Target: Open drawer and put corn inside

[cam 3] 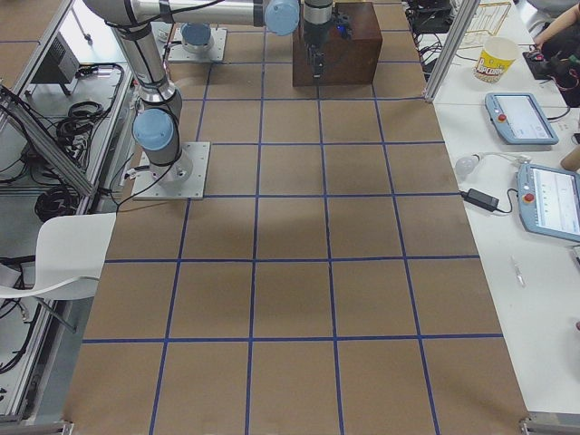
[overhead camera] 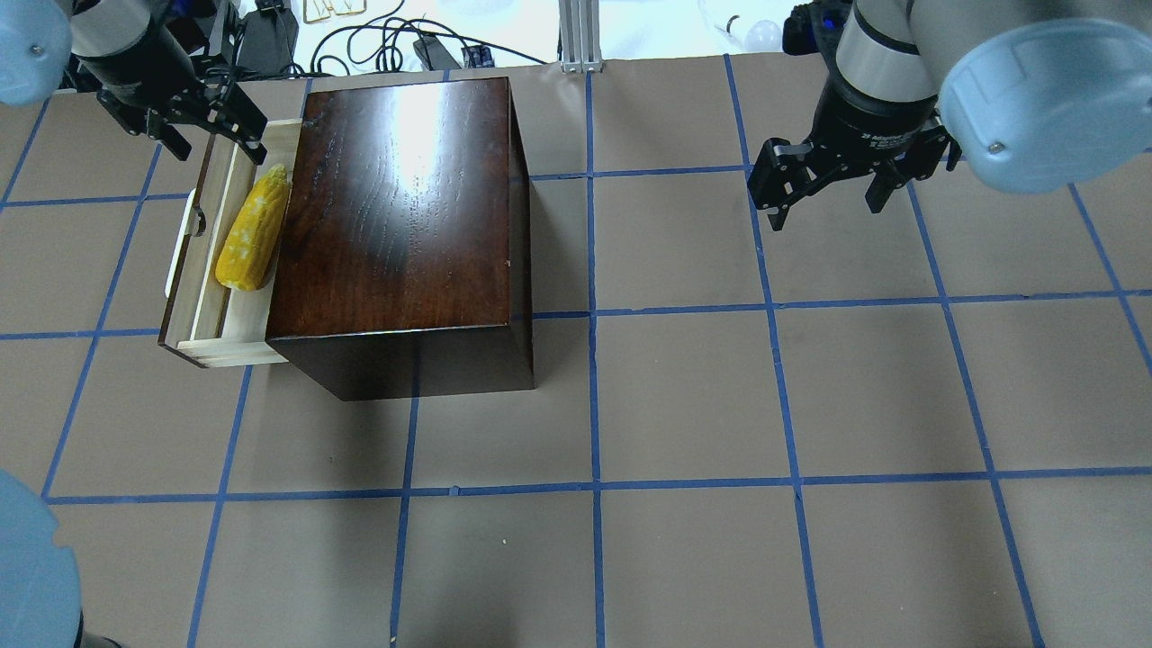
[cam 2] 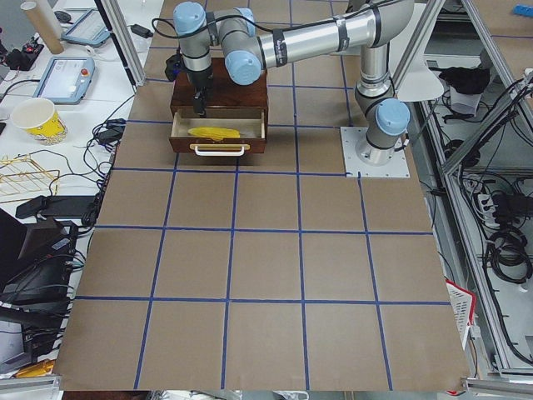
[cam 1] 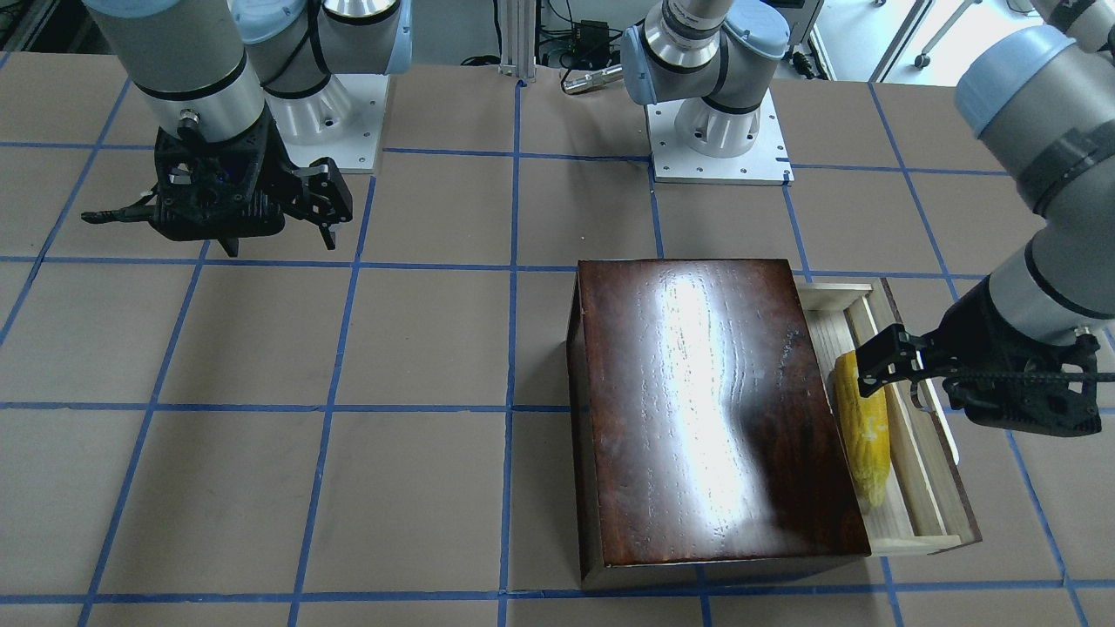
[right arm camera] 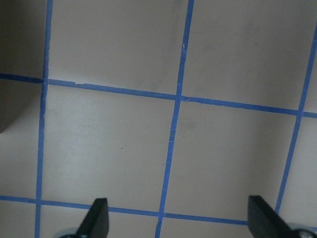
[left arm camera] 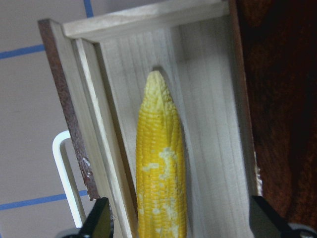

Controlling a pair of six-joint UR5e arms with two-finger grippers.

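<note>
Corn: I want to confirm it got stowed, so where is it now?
In the overhead view the corn lies inside the pulled-out drawer at the left, beside the dark-brown box, with the open left gripper just above it.

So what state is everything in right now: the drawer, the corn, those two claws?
drawer: open, pulled out of the dark box.
corn: lying loose in the drawer, nothing holding it.
left gripper: open, empty, above the drawer.
right gripper: open, empty, over the table, away from the box.
</note>
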